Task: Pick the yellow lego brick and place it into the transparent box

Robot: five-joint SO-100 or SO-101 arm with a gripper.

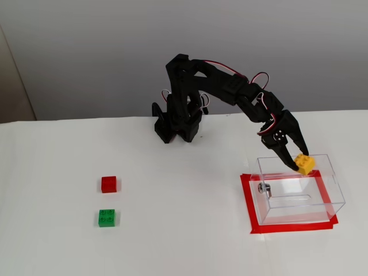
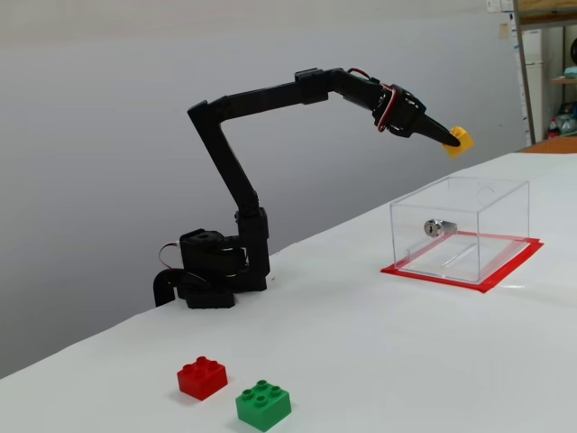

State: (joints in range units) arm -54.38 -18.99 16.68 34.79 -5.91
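Observation:
The yellow lego brick (image 1: 305, 164) is held in my black gripper (image 1: 297, 163), which is shut on it. In both fixed views the brick hangs in the air above the open top of the transparent box (image 1: 299, 195); it shows well above the box's rim (image 2: 458, 140). The transparent box (image 2: 462, 230) is clear, with a small metal knob (image 2: 434, 226) on one wall, and stands on a red tape rectangle (image 1: 250, 201). My gripper (image 2: 451, 138) reaches out from the arm's base (image 2: 216, 266).
A red brick (image 1: 108, 184) and a green brick (image 1: 106, 218) lie on the white table at the left, far from the box. They also show near the front edge, the red brick (image 2: 202, 377) and the green brick (image 2: 263, 405).

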